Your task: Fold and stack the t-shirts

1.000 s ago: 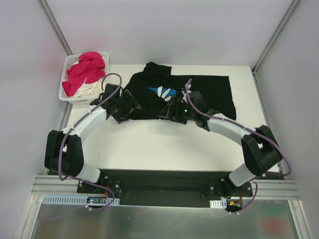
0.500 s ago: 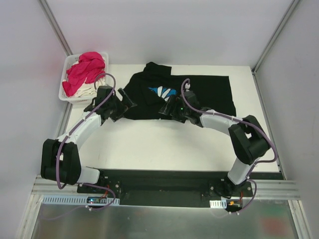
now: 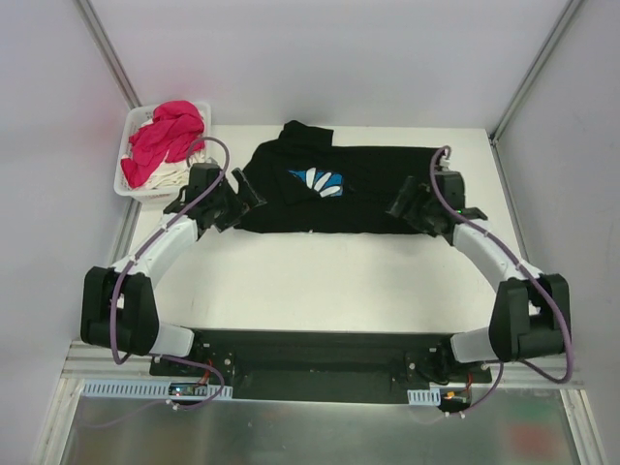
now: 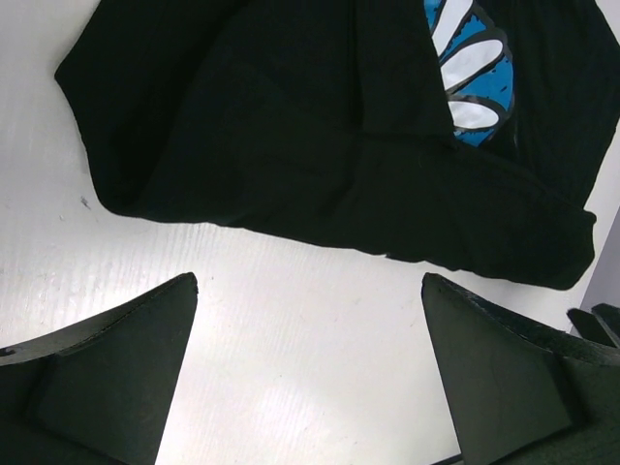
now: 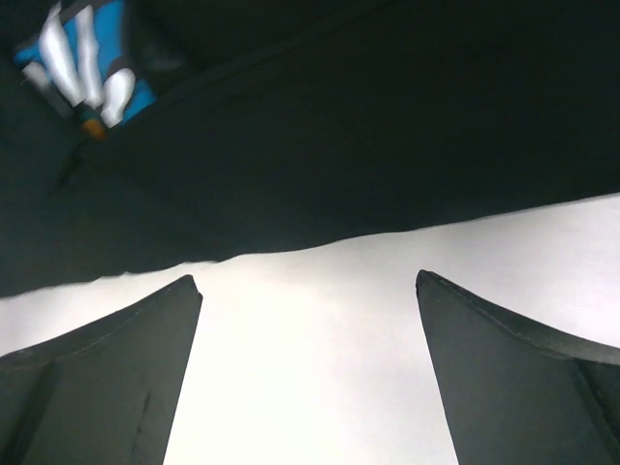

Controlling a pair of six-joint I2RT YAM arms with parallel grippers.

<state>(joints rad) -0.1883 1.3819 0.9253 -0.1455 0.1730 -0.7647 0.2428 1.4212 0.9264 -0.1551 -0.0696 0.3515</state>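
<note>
White table (image 3: 320, 281), black t-shirt (image 3: 378, 189) spread across its far half (blue-and-white print half hidden by a fold)

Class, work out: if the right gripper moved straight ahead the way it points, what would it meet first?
Probably the near edge of the black t-shirt, just beyond the right gripper; depth is unclear.

One t-shirt (image 3: 368, 184) lies spread out on the far half of the surface (image 3: 320, 281), about in the middle. A basket (image 3: 124, 179) sits at the far left corner, to the left of this t-shirt. More t-shirts (image 3: 165, 136) are piled in the basket. The left end effector (image 3: 244, 200) is at the left end of the spread t-shirt. The right end effector (image 3: 402, 201) is at its right end. Both are by the edge closest to the arms.
</note>
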